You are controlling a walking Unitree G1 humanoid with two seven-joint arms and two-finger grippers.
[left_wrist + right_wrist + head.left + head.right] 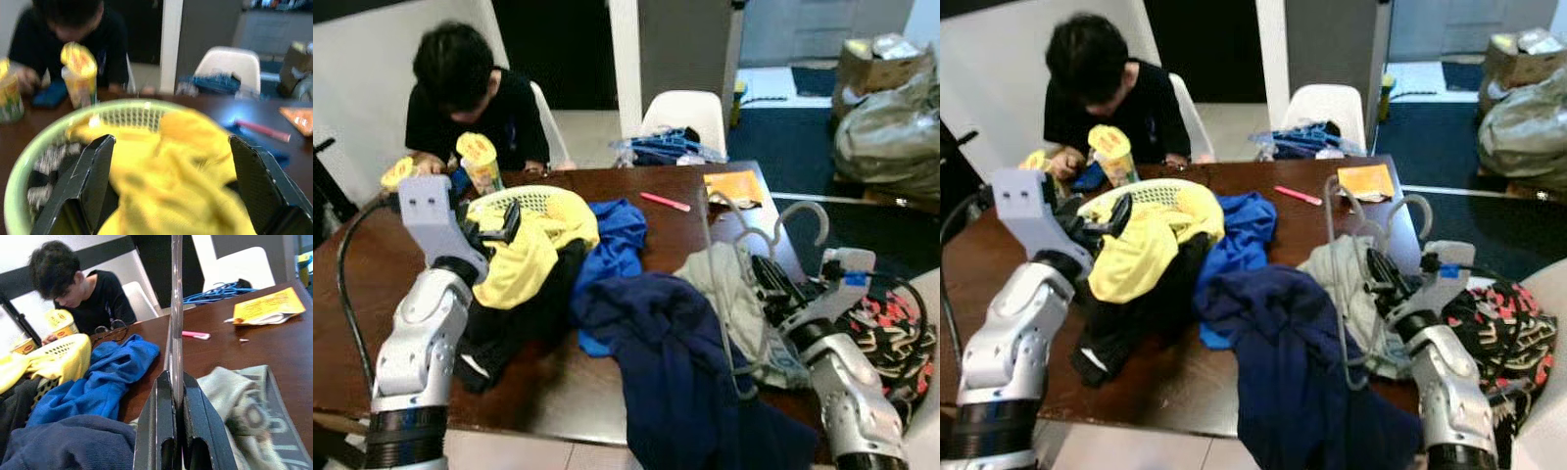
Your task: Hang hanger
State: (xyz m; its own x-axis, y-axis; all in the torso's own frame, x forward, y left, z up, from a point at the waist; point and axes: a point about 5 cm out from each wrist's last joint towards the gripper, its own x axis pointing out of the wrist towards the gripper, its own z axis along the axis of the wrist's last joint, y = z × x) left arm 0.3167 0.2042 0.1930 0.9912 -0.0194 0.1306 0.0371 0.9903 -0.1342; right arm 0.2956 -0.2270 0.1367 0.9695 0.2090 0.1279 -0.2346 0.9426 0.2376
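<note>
The hanger (744,257) is a clear plastic one, and the right gripper (177,404) pinches it tight, with its two black fingers (156,431) pressed flat on a thin bar of it. It sits over the right side of the brown table (607,392), just above a grey shirt (729,284). Its hook (808,217) curls up at the top and its long side runs across the table, away from the robot.

The left gripper (168,161) has its fingers spread wide and grips nothing. It hangs just in front of a pale green basket (29,161) stuffed with yellow cloth (166,161).

A dark blue cloth (675,362) and a bright blue cloth (612,240) lie heaped in the middle of the table. A pink pen (664,202) and an orange packet (734,186) lie farther back. A person in black (480,108) sits at the far side by two yellow cups (480,162). A white chair (683,113) stands behind the table.
</note>
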